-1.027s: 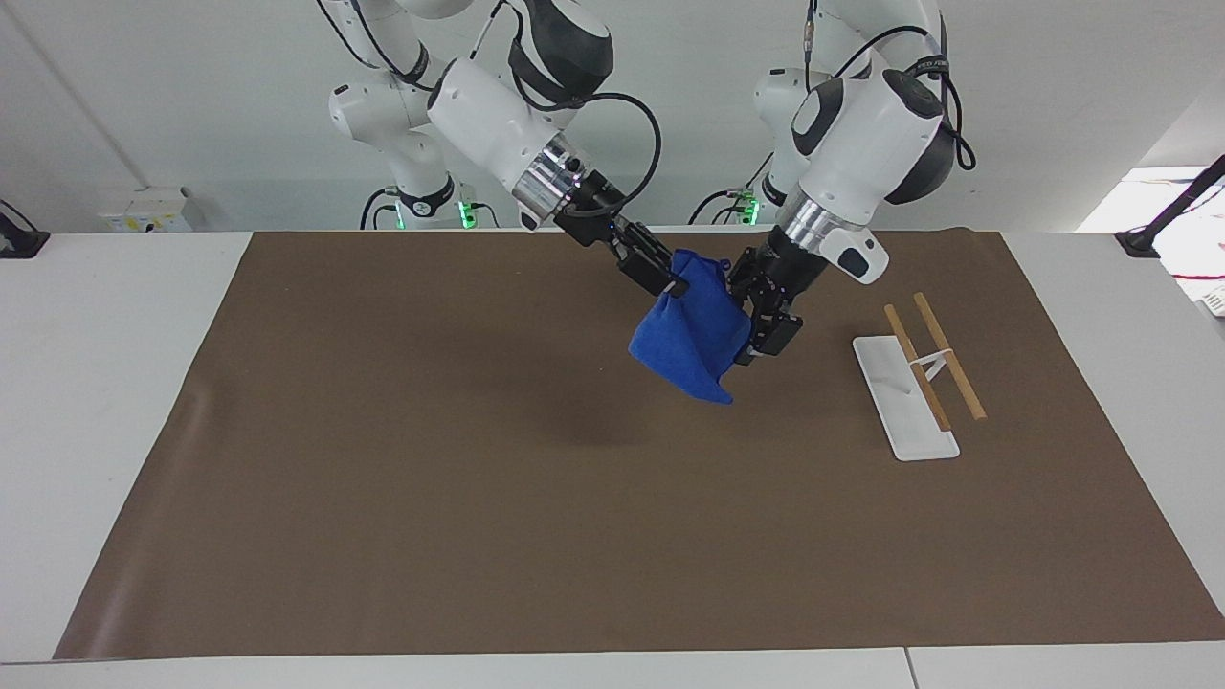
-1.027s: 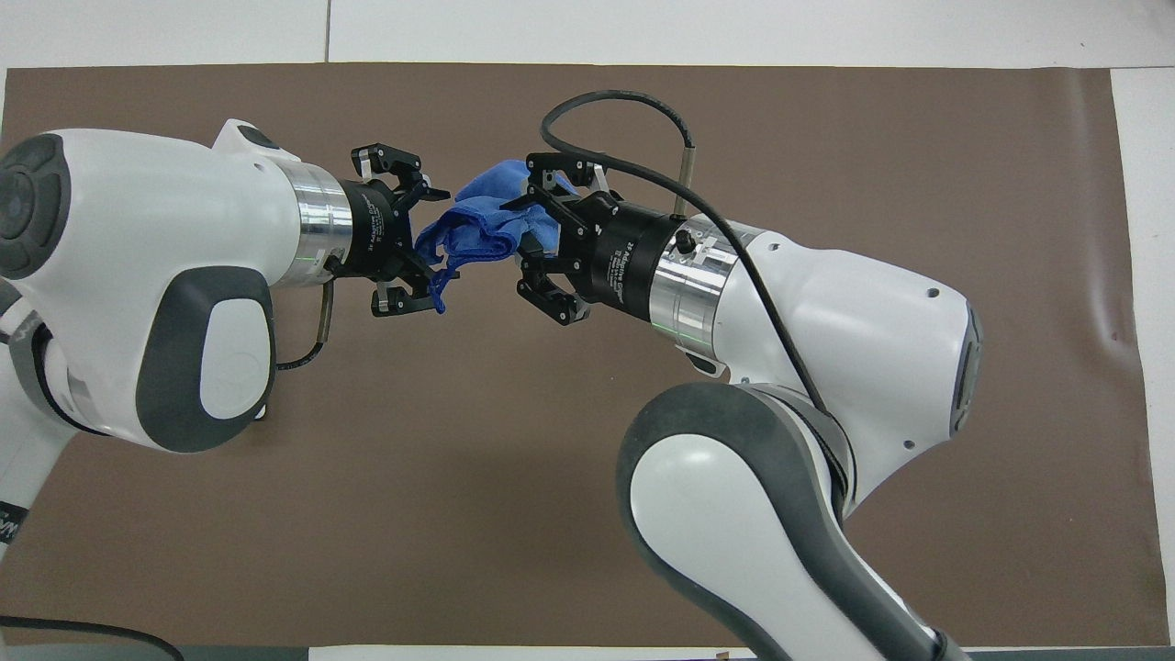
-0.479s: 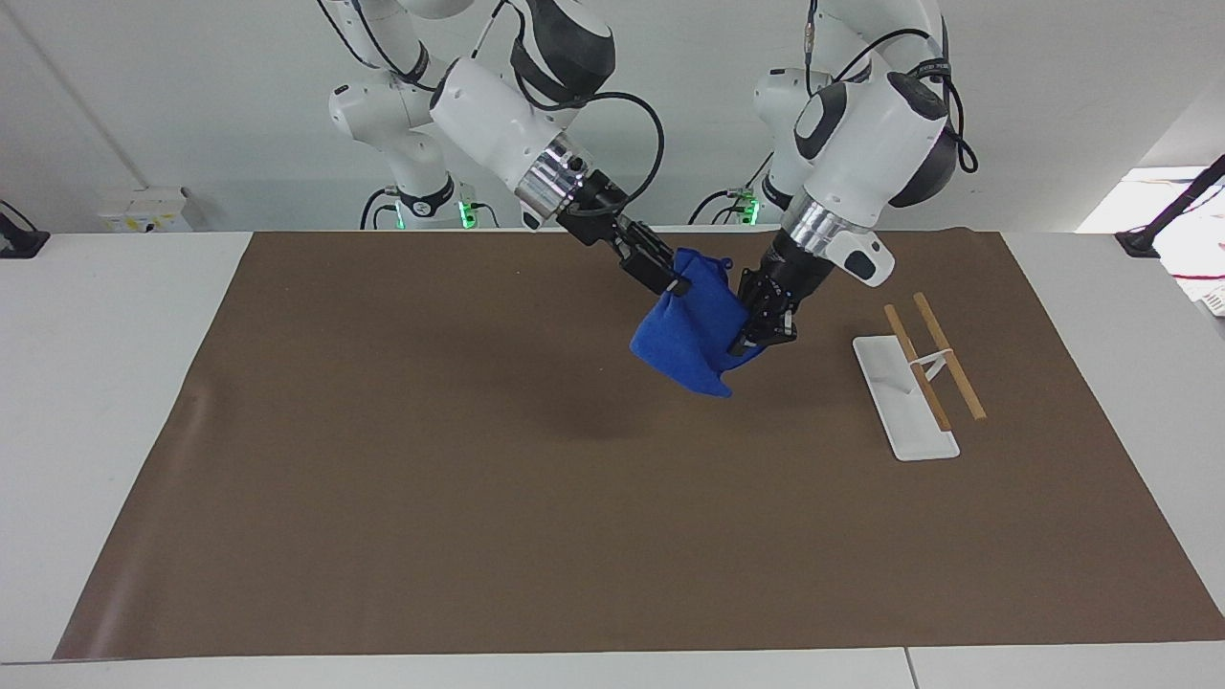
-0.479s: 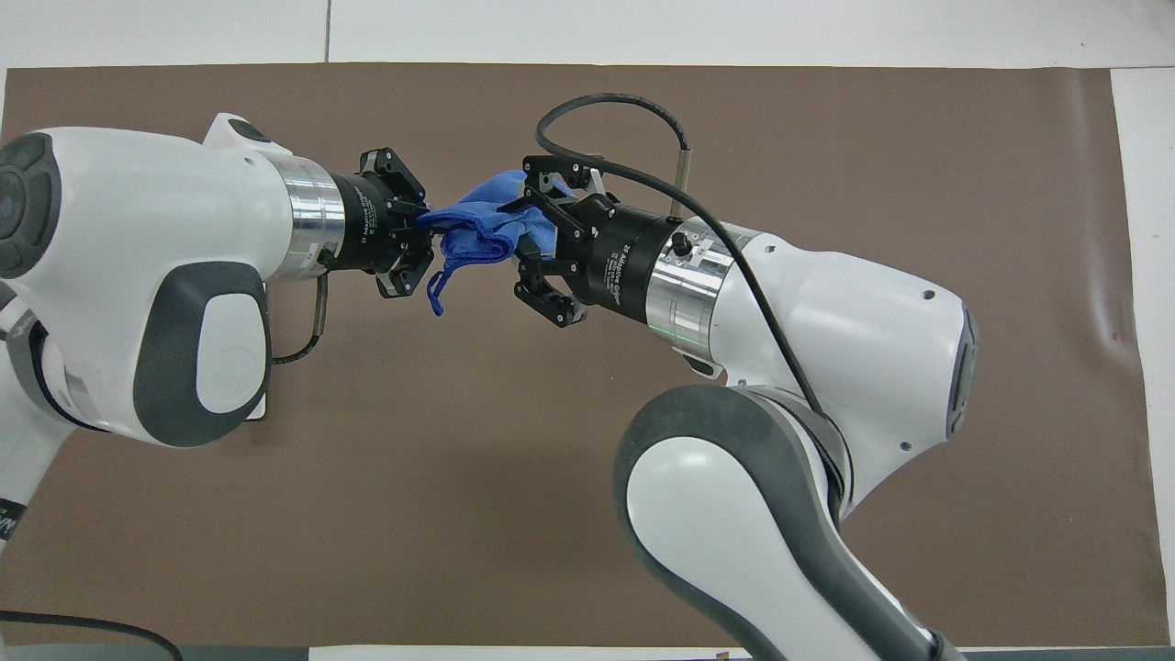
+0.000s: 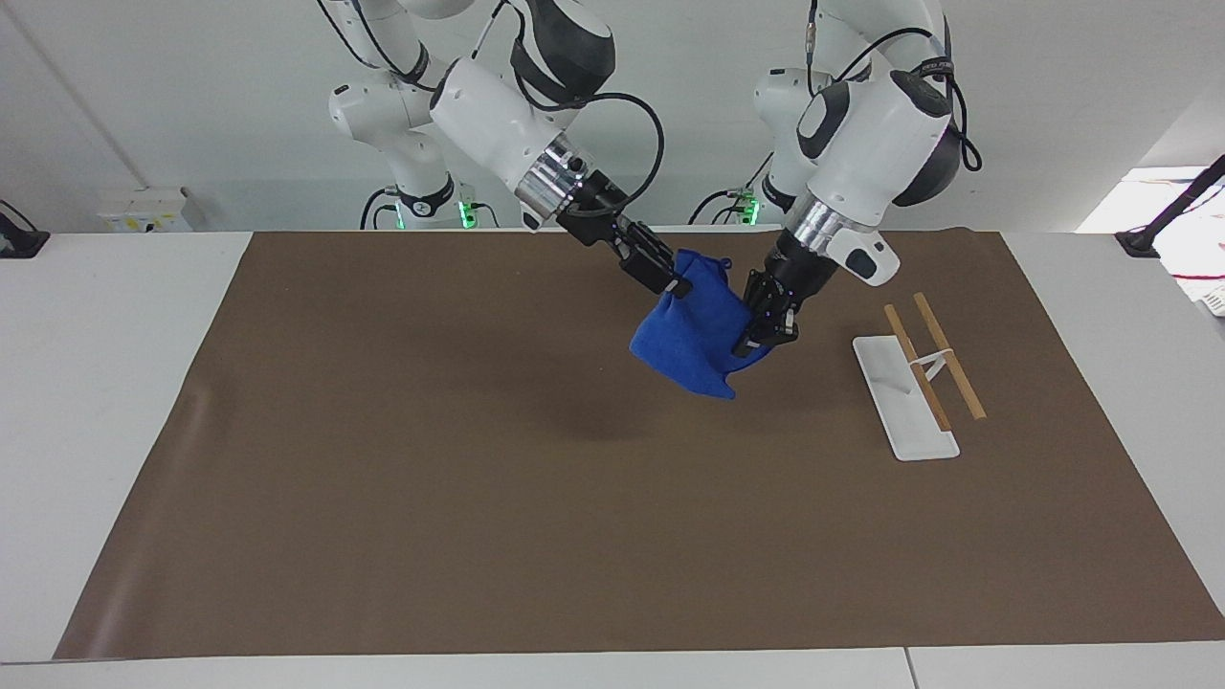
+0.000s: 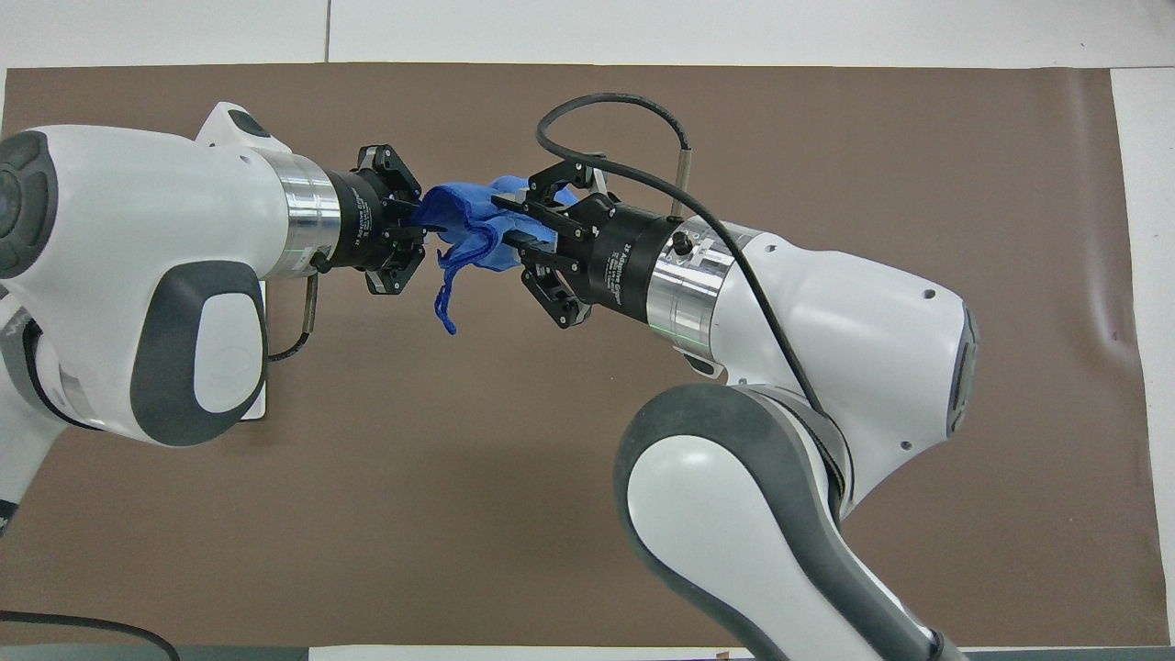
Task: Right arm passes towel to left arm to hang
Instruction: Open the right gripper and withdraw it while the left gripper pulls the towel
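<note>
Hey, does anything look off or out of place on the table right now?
Nothing stands out. The blue towel hangs bunched in the air over the brown mat, with the right gripper and the left gripper both on it. The small white rack with wooden bars stands upright toward the left arm's end.

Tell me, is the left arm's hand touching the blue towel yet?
Touching. In the overhead view the left hand is closed on the towel, blue cloth bunched between its fingers.
</note>
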{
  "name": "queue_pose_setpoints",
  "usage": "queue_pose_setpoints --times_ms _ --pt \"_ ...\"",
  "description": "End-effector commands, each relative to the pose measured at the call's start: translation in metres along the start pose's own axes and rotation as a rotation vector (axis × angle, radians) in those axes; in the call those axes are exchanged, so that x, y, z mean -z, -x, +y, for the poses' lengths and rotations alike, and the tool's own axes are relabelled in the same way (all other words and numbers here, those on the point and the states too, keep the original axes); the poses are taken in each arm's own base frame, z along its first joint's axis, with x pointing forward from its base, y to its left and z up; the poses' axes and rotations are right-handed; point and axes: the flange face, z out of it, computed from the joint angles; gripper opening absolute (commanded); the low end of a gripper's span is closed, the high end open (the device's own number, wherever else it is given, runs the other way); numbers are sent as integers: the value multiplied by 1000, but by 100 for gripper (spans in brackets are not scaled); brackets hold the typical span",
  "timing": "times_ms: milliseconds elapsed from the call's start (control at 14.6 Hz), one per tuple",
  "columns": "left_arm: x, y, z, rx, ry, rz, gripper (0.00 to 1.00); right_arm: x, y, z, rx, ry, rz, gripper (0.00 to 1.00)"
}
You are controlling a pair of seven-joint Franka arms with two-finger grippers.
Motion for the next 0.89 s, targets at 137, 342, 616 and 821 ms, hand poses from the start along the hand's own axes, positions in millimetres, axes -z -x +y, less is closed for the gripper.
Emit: queue_pose_setpoints --times_ms 137,342,616,821 --pt "6 -6 -1 -139 18 115 0 17 -50 -8 263 10 111 100" --pt "8 -23 3 -209 19 181 0 46 -101 -31 523 128 182 100" --pt "15 -56 9 -296 5 325 0 88 -156 -41 962 465 270 100" --pt "23 -92 10 -248 -31 368 0 119 -192 -41 1168 718 323 100"
